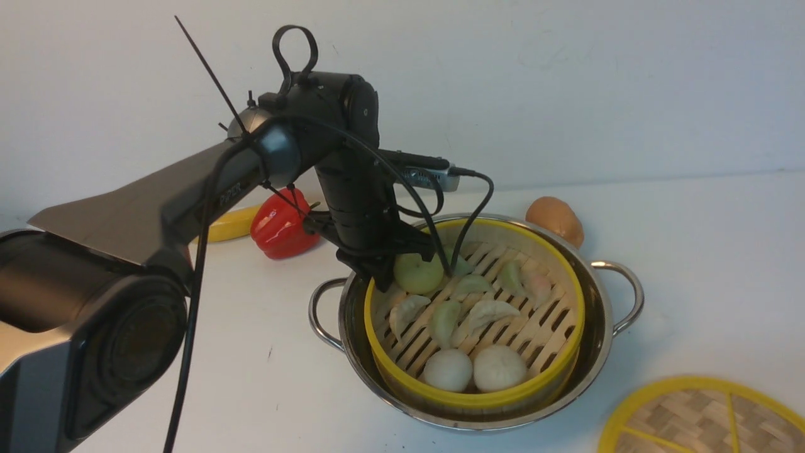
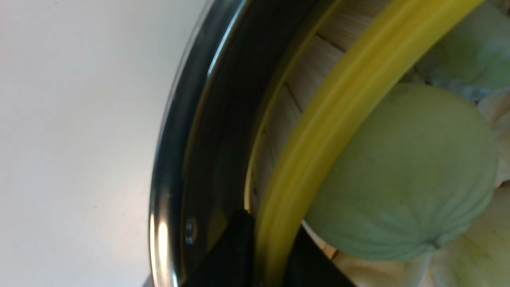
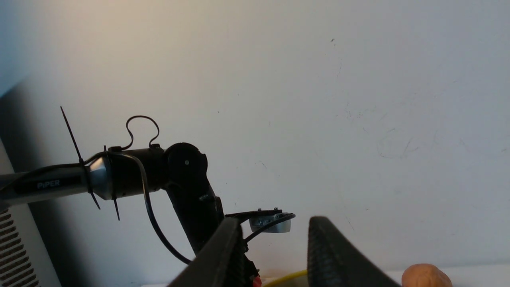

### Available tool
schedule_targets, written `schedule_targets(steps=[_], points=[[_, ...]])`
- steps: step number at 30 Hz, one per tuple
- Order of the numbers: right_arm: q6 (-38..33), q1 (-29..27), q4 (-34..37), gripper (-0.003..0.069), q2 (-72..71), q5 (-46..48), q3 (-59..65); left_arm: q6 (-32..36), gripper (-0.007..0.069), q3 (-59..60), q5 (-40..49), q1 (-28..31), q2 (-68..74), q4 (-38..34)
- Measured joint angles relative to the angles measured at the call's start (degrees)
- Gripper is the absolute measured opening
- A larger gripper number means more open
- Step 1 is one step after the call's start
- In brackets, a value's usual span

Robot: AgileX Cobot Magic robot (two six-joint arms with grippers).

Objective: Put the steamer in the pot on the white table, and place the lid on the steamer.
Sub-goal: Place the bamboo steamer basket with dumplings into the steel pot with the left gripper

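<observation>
The steamer (image 1: pixel 471 397) had a yellow rim and pale slatted floor; the pot (image 1: pixel 600 327) shone silver; the lid (image 1: pixel 698 418), lower right, showed tan woven checks with yellow spokes.

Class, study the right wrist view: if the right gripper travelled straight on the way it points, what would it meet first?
Likely the left arm's wrist camera, framed in the gap of the open right gripper. Depth is unclear; if it misses that, the wall behind comes next.
</observation>
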Motion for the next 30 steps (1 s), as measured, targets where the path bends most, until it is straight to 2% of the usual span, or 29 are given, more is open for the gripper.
schedule_targets(steps=[12,20,25,30], points=[[0.0,0.0,0.0,0.0244,0.0,0.0,0.0,0.0,0.0066,0.0,0.0,0.0,0.0,0.3],[0.0,0.0,0.0,0.0244,0.0,0.0,0.0,0.0,0.0171,-0.5,-0.1,0.0,0.0,-0.4],[0.0,0.0,0.0,0.0244,0.0,0.0,0.0,0.0,0.0264,-0.5,-0.1,0.0,0.0,-0.8],[0.0,0.0,0.0,0.0244,0.0,0.0,0.0,0.0,0.0298,-1.4,0.0,0.0,0.0,-0.8]])
